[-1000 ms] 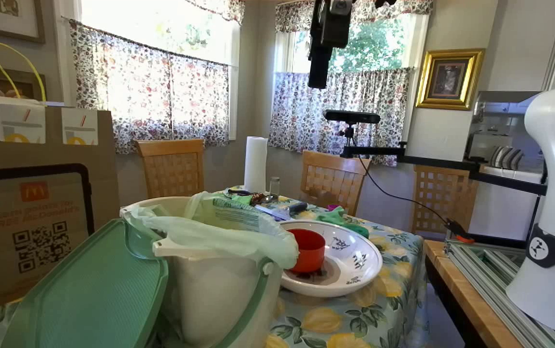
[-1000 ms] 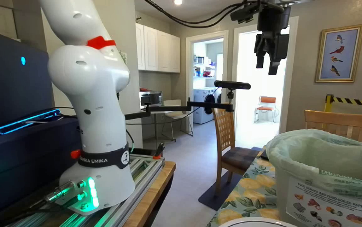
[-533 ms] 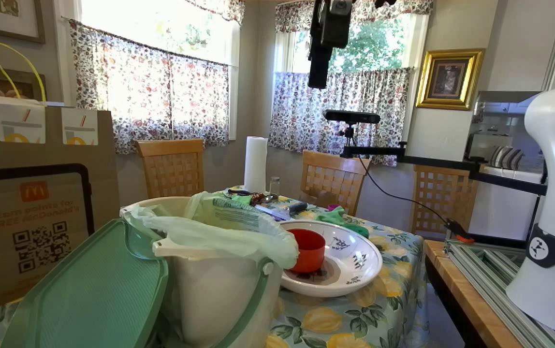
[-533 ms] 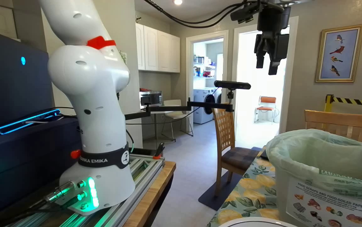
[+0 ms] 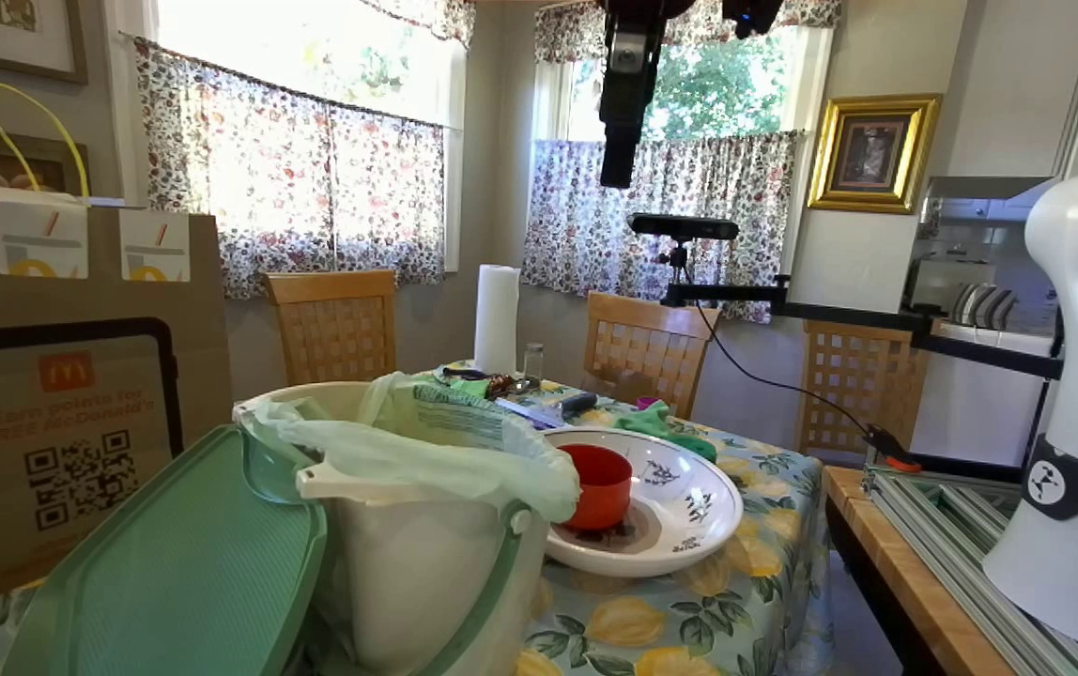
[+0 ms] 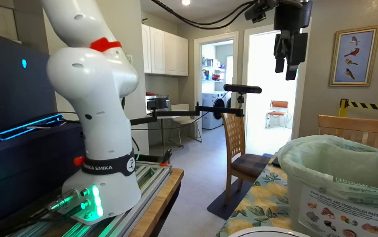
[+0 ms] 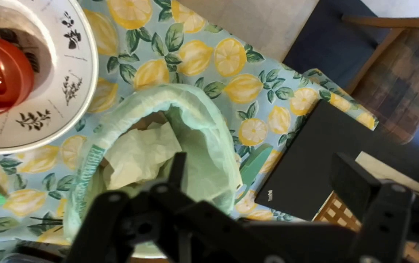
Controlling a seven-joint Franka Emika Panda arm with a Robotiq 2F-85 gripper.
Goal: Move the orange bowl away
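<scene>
The small red-orange bowl (image 5: 603,488) sits inside the large white plate (image 5: 680,560) with a dark plant pattern, beside the big white tub. The wrist view shows the bowl (image 7: 7,69) cut off at the left edge, on the plate (image 7: 85,87). In an exterior view only the plate's rim (image 6: 269,231) shows and the bowl is out of view. My gripper (image 7: 266,171) is open and empty, its fingers wide apart. It points down, high above the table, in both exterior views (image 5: 618,174) (image 6: 285,73). It is over the tub and laptop side, away from the bowl.
The white tub (image 5: 436,573) with a pale green bag (image 7: 216,153) stands close to the plate. A green lid (image 5: 173,563) leans on it near a paper bag (image 5: 98,394). A black laptop (image 7: 304,171) lies at the table edge. A camera on an arm (image 5: 685,227) stands beyond.
My gripper has shifted slightly and turned a little over the last half second, going right in one exterior view and slightly lower in the other. It stays open. The bowl, plate and tub have not moved.
</scene>
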